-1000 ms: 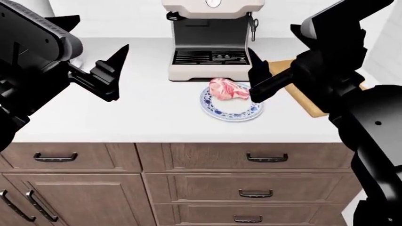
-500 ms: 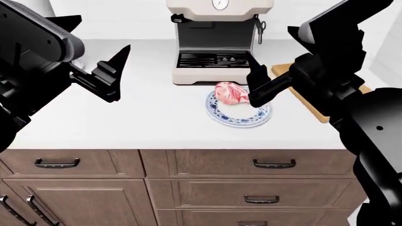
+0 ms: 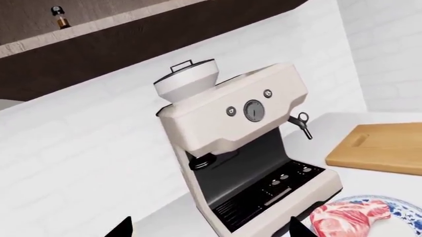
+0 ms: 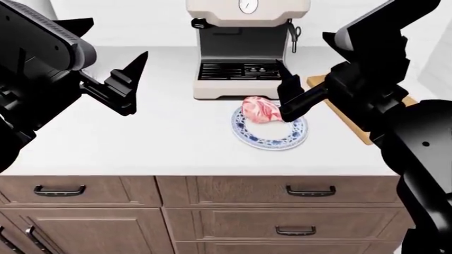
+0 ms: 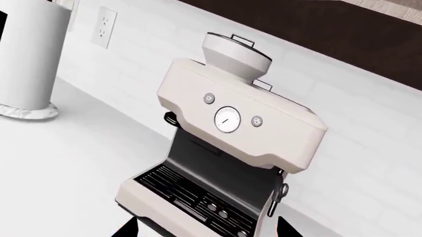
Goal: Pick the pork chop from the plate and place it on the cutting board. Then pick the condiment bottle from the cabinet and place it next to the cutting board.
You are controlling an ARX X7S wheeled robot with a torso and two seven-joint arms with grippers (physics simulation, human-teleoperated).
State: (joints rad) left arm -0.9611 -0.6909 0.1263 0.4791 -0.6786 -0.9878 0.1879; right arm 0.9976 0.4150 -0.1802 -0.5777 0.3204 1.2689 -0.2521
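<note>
The pork chop (image 4: 260,110), pink with white fat, lies on the blue-rimmed plate (image 4: 258,138) in front of the espresso machine. It also shows in the left wrist view (image 3: 349,217) on the plate (image 3: 403,211). My right gripper (image 4: 286,94) is open and empty, raised at the chop's right edge and hiding part of the plate. The cutting board (image 4: 315,79) lies right of the plate, mostly behind my right arm; it shows better in the left wrist view (image 3: 382,148). My left gripper (image 4: 134,83) is open and empty over the left counter. A small dark-capped condiment bottle (image 3: 61,17) stands on a high cabinet shelf.
A cream espresso machine (image 4: 244,47) stands at the back of the white counter, close behind the plate; it fills both wrist views (image 5: 231,148). A white cylinder (image 5: 26,59) stands far left by a wall outlet (image 5: 104,27). Drawers (image 4: 310,190) lie below the counter edge.
The head view has shifted: the counter, plate and machine sit lower and slightly further right in the picture. Both grippers stay open and hold about the same pose.
</note>
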